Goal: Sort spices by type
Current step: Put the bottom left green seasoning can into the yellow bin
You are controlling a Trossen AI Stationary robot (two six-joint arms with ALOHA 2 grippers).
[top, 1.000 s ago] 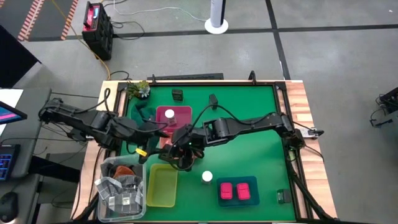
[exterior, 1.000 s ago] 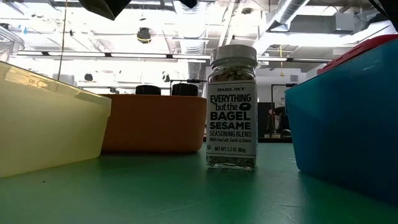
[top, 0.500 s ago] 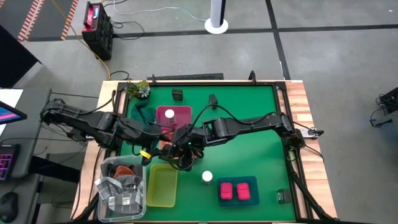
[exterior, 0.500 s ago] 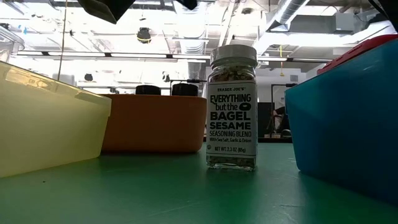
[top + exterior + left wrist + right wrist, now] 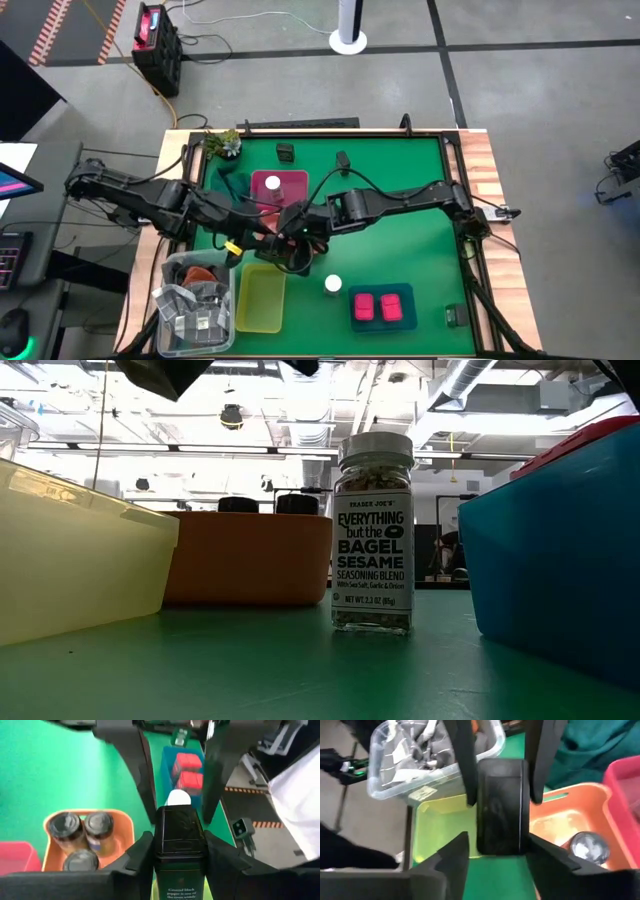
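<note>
left gripper (image 5: 179, 840): clenched on a black box (image 5: 179, 832), 1 finger pressed to each long side, label end toward the wrist. the box is off the table, in the air over the near left part of the green mat (image 5: 400, 210), above where the yellow tray (image 5: 260, 298) meets the orange tray (image 5: 127, 827).

right gripper (image 5: 497, 840): at the other end of the same box, coming from the opposite side, so the 2 grippers meet nose to nose. cannot tell whether it grips the box or has let go.

orange tray: 3 grey-lidded jars (image 5: 65, 825) upright, bunched together and touching.

blue tray (image 5: 383, 325), near edge, right of the yellow tray: 2 pink boxes (image 5: 364, 307) side by side.

pink tray (image 5: 295, 180), behind the grippers: 1 white-capped jar (image 5: 272, 184) inside.

loose jar (image 5: 373, 530), white cap: upright on the mat between the yellow and blue trays, touching neither. low view reads "everything but the bagel sesame" on its label, with the orange tray behind it on 1 side and the blue tray wall on the other.

3 more dark boxes loose on the mat: 2 at the far edge (image 5: 285, 152), 1 at the near right corner (image 5: 455, 316), well apart.

clear bin (image 5: 195, 305) of grey cloth at the near left corner, just beside the yellow tray. small plant (image 5: 225, 143) at the far left corner.
</note>
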